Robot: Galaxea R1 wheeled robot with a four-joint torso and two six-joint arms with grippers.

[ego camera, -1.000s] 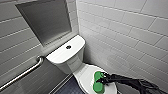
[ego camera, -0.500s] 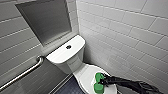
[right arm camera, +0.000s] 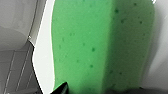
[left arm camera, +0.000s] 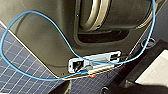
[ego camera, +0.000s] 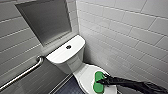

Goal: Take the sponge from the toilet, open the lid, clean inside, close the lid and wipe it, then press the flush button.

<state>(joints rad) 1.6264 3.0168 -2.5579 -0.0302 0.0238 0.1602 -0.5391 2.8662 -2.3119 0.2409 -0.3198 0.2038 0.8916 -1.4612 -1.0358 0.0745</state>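
sponge (ego camera: pixel 98 86): lying flat on the closed lid (ego camera: pixel 86 75) of the toilet (ego camera: pixel 62 54), toward its front, right gripper (ego camera: pixel 101 81) at its edge, likely for pick-up; whether it has closed on it cannot be told.

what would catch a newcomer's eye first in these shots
The bright green sponge stands out, lying on the closed white lid of the toilet, low in the head view, with the right gripper reaching to it. Next comes the small dark flush button in the middle of the tank top.
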